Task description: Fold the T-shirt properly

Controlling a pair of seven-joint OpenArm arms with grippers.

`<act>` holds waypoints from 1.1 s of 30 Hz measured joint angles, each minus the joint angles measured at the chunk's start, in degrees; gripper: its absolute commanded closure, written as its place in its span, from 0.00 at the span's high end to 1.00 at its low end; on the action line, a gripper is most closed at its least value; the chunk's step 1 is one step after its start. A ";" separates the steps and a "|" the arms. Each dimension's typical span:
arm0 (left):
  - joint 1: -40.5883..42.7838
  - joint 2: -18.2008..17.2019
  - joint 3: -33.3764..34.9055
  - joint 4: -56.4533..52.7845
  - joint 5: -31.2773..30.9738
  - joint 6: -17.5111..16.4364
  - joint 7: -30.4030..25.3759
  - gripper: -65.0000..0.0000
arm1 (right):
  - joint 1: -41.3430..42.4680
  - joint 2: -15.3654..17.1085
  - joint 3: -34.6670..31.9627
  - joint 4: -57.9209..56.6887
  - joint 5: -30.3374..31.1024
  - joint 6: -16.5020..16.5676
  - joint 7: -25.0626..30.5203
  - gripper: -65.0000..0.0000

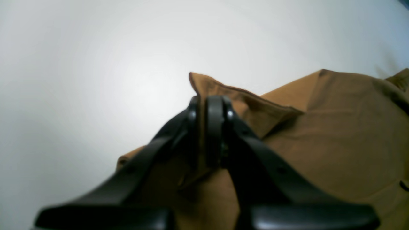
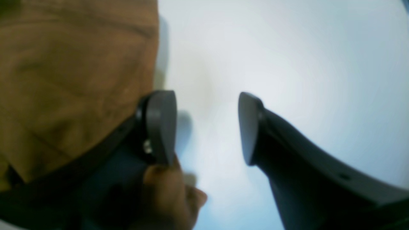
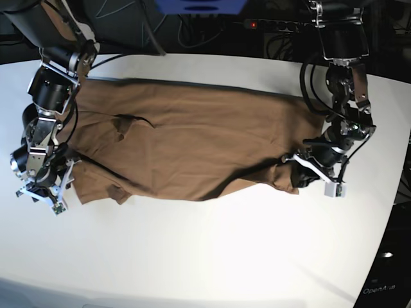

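Note:
The tan T-shirt (image 3: pixel 192 141) lies spread lengthwise across the white table, with wrinkles and a folded-over bit near its left end. At its right end my left gripper (image 3: pixel 292 168) is shut on a pinched-up fold of the cloth; the left wrist view shows the T-shirt (image 1: pixel 335 134) fabric squeezed between the black fingers of the left gripper (image 1: pixel 206 105). At the shirt's left end my right gripper (image 3: pixel 51 196) stands open. In the right wrist view the right gripper (image 2: pixel 207 127) has only bare table between its pads, and the T-shirt (image 2: pixel 64 80) lies beside and under the left finger.
The white table (image 3: pixel 212 256) stretches toward the front below the shirt. Beyond its far edge hang dark cables and a power strip (image 3: pixel 276 24). The table's curved right edge (image 3: pixel 395 192) runs close to my left arm.

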 measured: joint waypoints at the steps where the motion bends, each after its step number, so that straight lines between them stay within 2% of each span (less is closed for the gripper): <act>1: 0.00 0.00 0.00 0.00 -0.02 -0.02 -0.02 0.05 | 0.33 -0.02 -0.07 -0.24 0.04 -0.02 0.04 0.48; 6: 0.00 0.02 0.00 0.00 0.00 -0.02 0.00 0.05 | 1.79 -0.17 -0.22 -2.21 0.17 0.02 -0.98 0.48; 12: 0.00 0.04 0.02 -0.04 -0.02 -0.02 -0.02 0.05 | 2.95 -1.18 0.04 -2.19 0.24 -0.17 -4.92 0.48; 15: 0.00 0.13 0.00 -0.04 -0.02 0.00 0.00 0.05 | 4.13 -2.08 0.04 -2.03 0.22 -0.07 -8.94 0.48; 20: 0.00 0.13 0.00 -0.04 0.00 -0.02 -0.04 0.05 | 5.44 -2.71 0.09 -1.90 0.70 -0.22 -10.99 0.48; 25: 0.00 0.13 0.02 -0.04 0.00 -0.02 -0.09 0.05 | 5.62 -3.85 -0.02 -0.96 7.37 0.00 -17.09 0.48; 30: -0.02 0.13 0.00 -0.04 0.00 -0.02 -0.20 0.05 | 6.88 -3.89 -0.22 -0.35 9.42 -0.22 -21.22 0.48; 33: -0.02 0.13 0.00 -0.17 0.00 0.00 -0.20 0.05 | 7.63 -3.82 -0.26 -0.39 14.19 -0.22 -24.46 0.48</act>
